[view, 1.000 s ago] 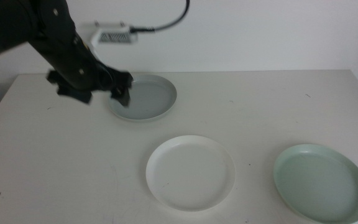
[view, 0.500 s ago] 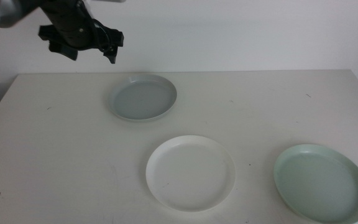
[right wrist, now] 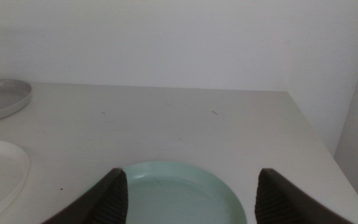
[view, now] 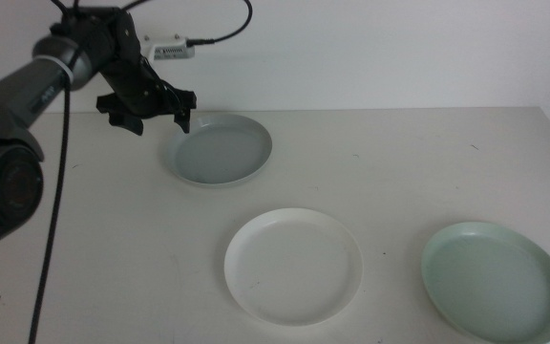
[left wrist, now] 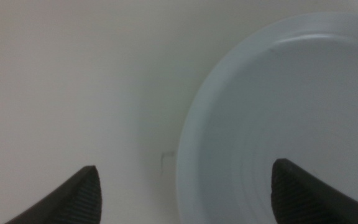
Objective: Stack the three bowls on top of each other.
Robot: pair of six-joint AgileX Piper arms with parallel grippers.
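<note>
Zero stacks yet: grey-blue bowl (view: 221, 150) at 11 o'clock, white bowl (view: 293, 265) centre, mint bowl (view: 496, 281) at 4 o'clock, all apart; left gripper (view: 151, 107) wide open, empty, straddling grey-blue rim; right gripper (right wrist: 185, 190) open, empty, near mint.

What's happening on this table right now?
Nothing is stacked yet: the grey-blue bowl, the white bowl and the mint green bowl all lie apart on the table. The left claw hovers open over the near-left rim of the grey-blue bowl, one jaw over the bowl and the other over bare table, holding nothing. The right claw waits open, low and back from the mint green bowl, out of the middle view.
</note>
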